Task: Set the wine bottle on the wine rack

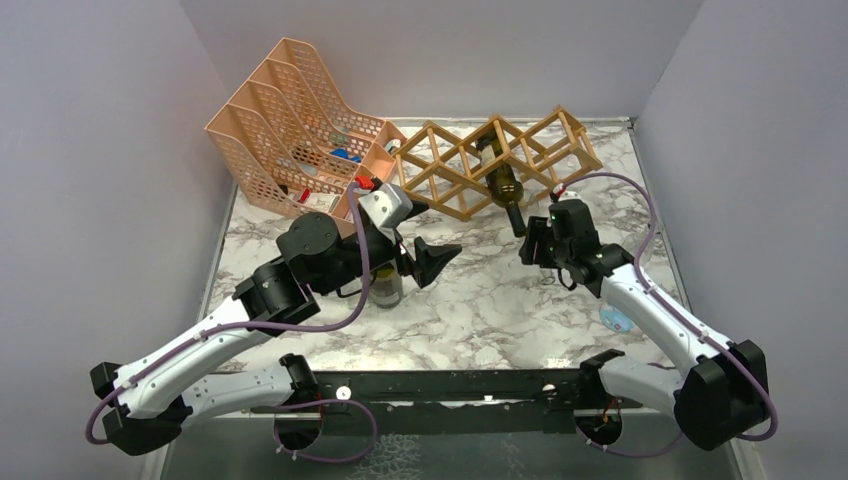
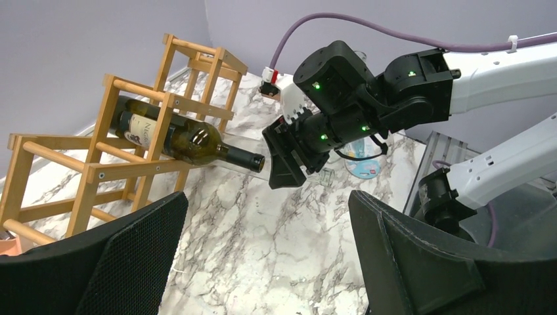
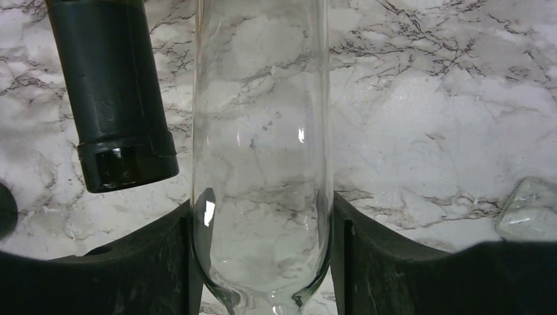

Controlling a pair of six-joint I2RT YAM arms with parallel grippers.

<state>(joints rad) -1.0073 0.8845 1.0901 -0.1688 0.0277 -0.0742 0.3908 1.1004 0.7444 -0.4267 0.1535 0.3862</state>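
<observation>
Marble-patterned table [image 1: 500,310], wooden wine rack [image 2: 131,169] at back, peach file organizer [image 1: 270,150] beside it

White shells over black joints clad the left arm [image 1: 190,352] and the right arm [image 1: 652,300]. A purple cable [image 2: 407,29] trailed each (one white tie clipped it). Green lights [image 2: 316,85] dotted the right wrist; the left jaws were matte black.

A file organizer [image 1: 290,120] stands left of the wine rack [image 1: 470,165] at the back of the table [image 1: 480,310]. A wine bottle [image 1: 503,183] lies in a middle rack cell, neck pointing forward; a second bottle [image 3: 261,164] sits just beside that neck.
</observation>
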